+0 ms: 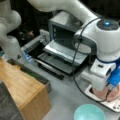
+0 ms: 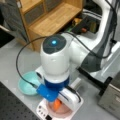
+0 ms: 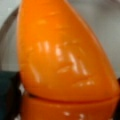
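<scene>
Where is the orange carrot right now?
The carrot sits low in a front view, under the gripper, over a pink plate on a white scale, right of the teal bowl. It fills the wrist view.

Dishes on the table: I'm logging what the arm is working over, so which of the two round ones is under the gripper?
The pink plate on the white scale, with the gripper and an orange carrot right over it. The teal bowl sits apart toward a front view's left.

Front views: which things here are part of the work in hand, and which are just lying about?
In hand:
- pincer, down over the pink plate
- orange carrot, at the pincer
- pink plate

Lying about:
- teal bowl
- toaster oven, door open
- wooden shelf
</scene>
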Available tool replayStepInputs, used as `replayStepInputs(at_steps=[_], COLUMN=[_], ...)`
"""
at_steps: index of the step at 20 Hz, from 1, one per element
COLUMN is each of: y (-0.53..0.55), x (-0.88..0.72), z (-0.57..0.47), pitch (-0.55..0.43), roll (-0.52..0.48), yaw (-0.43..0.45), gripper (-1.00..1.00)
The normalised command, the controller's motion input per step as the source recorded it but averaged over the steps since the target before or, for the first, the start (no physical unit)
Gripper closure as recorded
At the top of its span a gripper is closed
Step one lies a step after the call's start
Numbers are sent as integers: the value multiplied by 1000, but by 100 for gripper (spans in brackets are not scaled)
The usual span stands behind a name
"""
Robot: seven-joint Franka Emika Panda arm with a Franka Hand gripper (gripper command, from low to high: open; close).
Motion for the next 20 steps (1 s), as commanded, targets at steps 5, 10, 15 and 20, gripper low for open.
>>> replayStepInputs(at_steps=[5,10,15,20], y=[51,82,132,162], x=[304,280,255,209], z=[-36,49,96,128], pitch=[55,66,78,88], roll=[-229,-239,-232,-230], yaw=[51,38,40,45], gripper=[100,-100,-100,-100])
